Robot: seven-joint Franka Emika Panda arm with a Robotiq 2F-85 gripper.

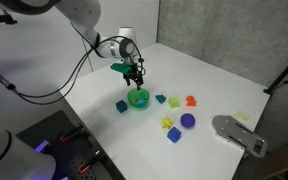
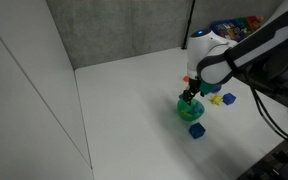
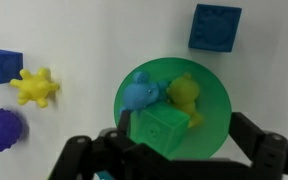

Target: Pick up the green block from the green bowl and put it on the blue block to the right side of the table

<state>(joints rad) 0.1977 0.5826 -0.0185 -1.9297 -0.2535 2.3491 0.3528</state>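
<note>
- The gripper is held directly above the green bowl, with jaws spread wide and nothing clamped, so that the cube can be straddled.
- The green block is lodged inside the bowl, crowded by a blue toy and a yellow toy; a careful descent is probably needed.
- The blue block, judged the target, is left bare-topped on the table for stacking.

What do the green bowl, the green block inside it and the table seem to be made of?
The green bowl is probably plastic: smooth, even bright colour. The green block is likely hard plastic: uniform colour, crisp edges. The table has a plain white matte surface; its material is unclear.
</note>
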